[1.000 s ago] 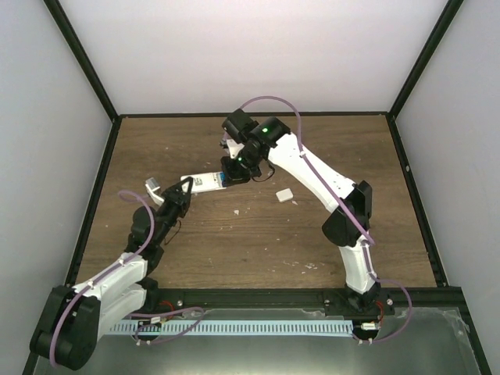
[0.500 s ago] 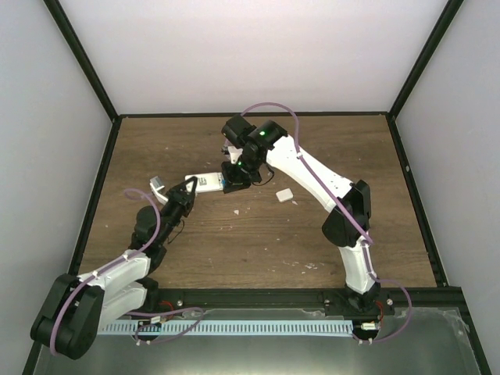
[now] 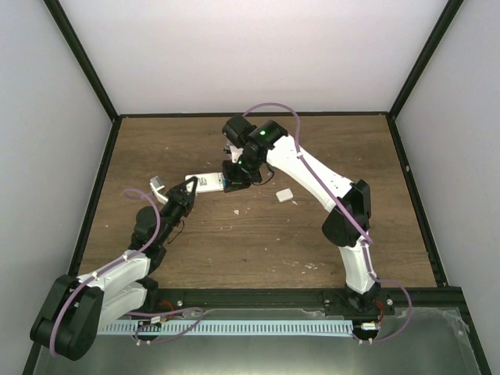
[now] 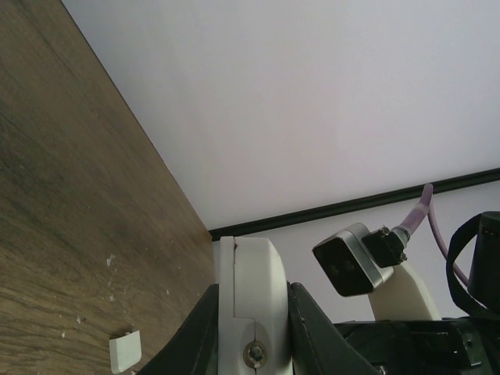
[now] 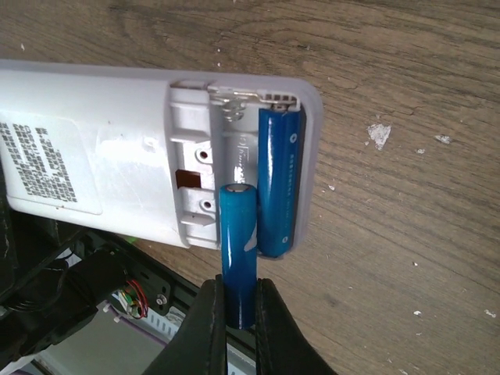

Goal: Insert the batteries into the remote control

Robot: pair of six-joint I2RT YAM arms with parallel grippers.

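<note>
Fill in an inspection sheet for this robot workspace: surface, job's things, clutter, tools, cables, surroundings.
Surface: brown wooden table, pale specks on it.
Job's things: slim white plastic remote control, battery bay open; one bright-blue cylindrical battery seated in the bay; second blue battery with one end in the free slot, the rest sticking out.
Clutter: small white squarish plastic cover loose on the table.
Tools: left tool shut on the remote control; right tool shut on the second blue battery.
Cables: purple cables in loose loops, none across the battery bay.
Surroundings: white walls, black frame posts.
</note>
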